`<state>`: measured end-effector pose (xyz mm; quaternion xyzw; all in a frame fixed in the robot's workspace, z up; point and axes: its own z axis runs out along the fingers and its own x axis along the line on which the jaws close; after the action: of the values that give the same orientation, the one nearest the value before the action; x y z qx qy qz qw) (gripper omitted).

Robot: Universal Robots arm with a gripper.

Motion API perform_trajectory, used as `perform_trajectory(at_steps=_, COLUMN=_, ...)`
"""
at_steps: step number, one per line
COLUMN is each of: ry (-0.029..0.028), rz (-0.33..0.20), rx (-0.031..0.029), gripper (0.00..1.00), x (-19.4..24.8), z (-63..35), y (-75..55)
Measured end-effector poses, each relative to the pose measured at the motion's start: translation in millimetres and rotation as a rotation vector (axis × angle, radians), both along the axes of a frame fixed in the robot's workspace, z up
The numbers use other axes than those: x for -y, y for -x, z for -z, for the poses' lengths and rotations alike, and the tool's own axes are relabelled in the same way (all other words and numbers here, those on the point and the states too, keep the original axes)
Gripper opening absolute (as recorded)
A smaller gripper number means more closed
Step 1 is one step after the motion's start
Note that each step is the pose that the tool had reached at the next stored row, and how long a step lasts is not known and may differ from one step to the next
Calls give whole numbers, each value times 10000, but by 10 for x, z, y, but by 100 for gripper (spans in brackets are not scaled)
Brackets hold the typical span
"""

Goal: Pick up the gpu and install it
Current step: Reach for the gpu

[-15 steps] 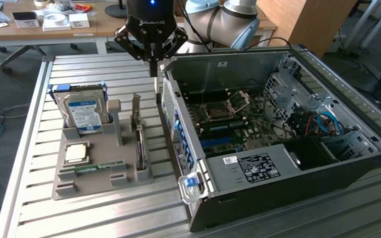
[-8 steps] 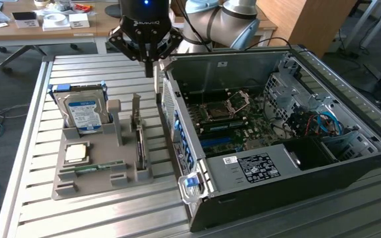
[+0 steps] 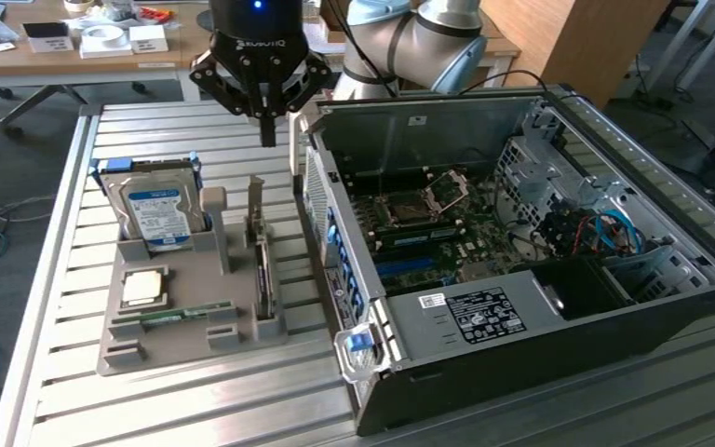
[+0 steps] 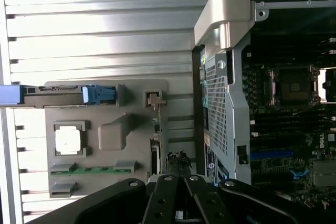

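The gpu [image 3: 260,256] stands on edge in a slot of the grey holder tray [image 3: 196,346], its pale metal bracket pointing up at the far end. From the wrist camera the gpu [image 4: 157,129] appears edge-on along the side of the tray [image 4: 105,114] nearest the case. My gripper [image 3: 267,138] hangs in the air above the slatted table, high over the tray's edge nearest the case. Its fingers are shut together with nothing between them. The gripper [image 4: 178,170] shows its closed fingertips over the card's end.
An open computer case [image 3: 655,233] lies at the exterior view's right, with its motherboard [image 3: 445,223] exposed. The tray also holds a hard drive [image 3: 159,209], a processor chip [image 3: 144,287] and a RAM stick [image 3: 183,314]. Desks with clutter stand behind.
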<state>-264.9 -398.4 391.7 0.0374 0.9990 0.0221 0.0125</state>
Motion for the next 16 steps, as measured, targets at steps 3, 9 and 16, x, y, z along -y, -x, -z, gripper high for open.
perform_trajectory(at_steps=3, ry=0, rz=0, rx=-1, gripper=11, x=-1, z=1, y=38)
perform_trajectory(at_steps=9, ry=0, rz=1, rx=0, gripper=11, x=-5, z=4, y=114)
perform_trajectory(at_steps=16, ry=-1, rz=3, rx=0, gripper=11, x=-15, z=9, y=215)
